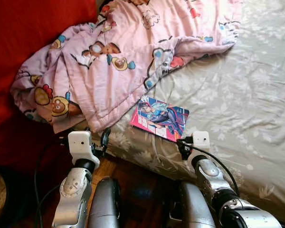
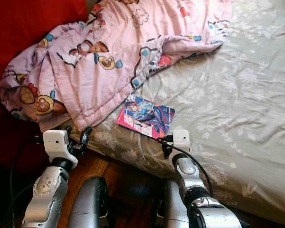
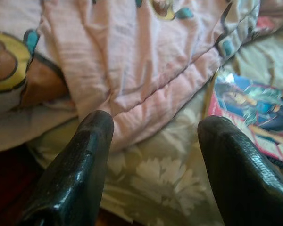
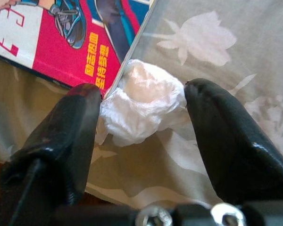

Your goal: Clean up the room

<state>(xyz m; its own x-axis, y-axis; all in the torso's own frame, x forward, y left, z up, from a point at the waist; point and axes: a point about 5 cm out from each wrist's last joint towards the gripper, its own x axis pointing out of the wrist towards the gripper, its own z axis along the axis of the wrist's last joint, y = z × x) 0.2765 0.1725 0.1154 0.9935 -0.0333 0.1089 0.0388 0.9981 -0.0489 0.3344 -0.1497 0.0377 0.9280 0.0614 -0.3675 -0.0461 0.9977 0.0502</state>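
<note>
A crumpled white wad point(image 4: 142, 106) lies on the grey flowered bed sheet point(image 1: 237, 95), against the corner of a colourful comic book point(image 1: 160, 117). My right gripper point(image 4: 144, 92) is open at the bed's near edge, one black finger on each side of the wad and close against it. My left gripper point(image 3: 155, 141) is open with nothing between its fingers. It hovers at the bed edge just before the hem of a rumpled pink cartoon quilt point(image 1: 114, 57). From the head the right wrist point(image 1: 201, 139) hides the wad.
The quilt covers the bed's far left part and spills over its left side. A red surface point(image 1: 28, 28) rises on the left. Dark wooden floor point(image 1: 133, 185) runs below the bed edge, between my arms.
</note>
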